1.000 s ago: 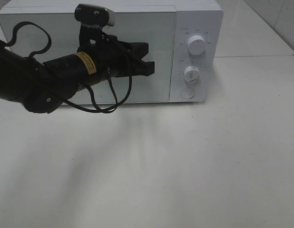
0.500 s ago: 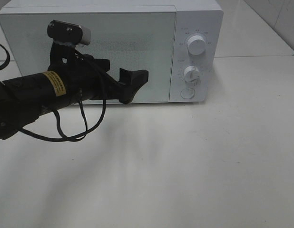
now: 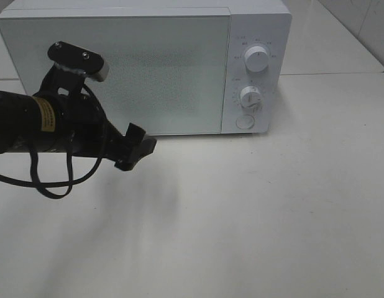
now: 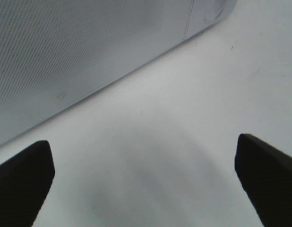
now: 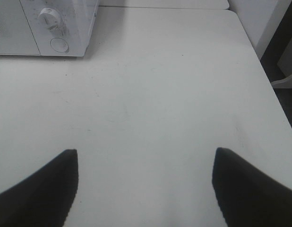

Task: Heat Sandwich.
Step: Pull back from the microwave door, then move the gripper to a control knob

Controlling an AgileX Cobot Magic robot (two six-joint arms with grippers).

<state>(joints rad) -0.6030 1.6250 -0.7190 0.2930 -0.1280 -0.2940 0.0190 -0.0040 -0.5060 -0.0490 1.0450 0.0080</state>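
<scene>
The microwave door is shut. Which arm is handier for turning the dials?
Probably right: the right tool, open, looks toward the lower dial, while the left tool hangs low before the door, farther off.

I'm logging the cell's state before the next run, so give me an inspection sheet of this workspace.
Surface: white table, bare and dry where visible.
Job's things: sandwich not seen in any view; white microwave at the table's back, door shut.
Clutter: nothing seen.
End effectors: left end effector open and empty, low in front of the microwave's left half; right end effector open and empty over bare table, shown only in its wrist view.
Cables: black cable hangs in a loop under the left arm, close over the table.
Surroundings: dark floor past the table's edge.
</scene>
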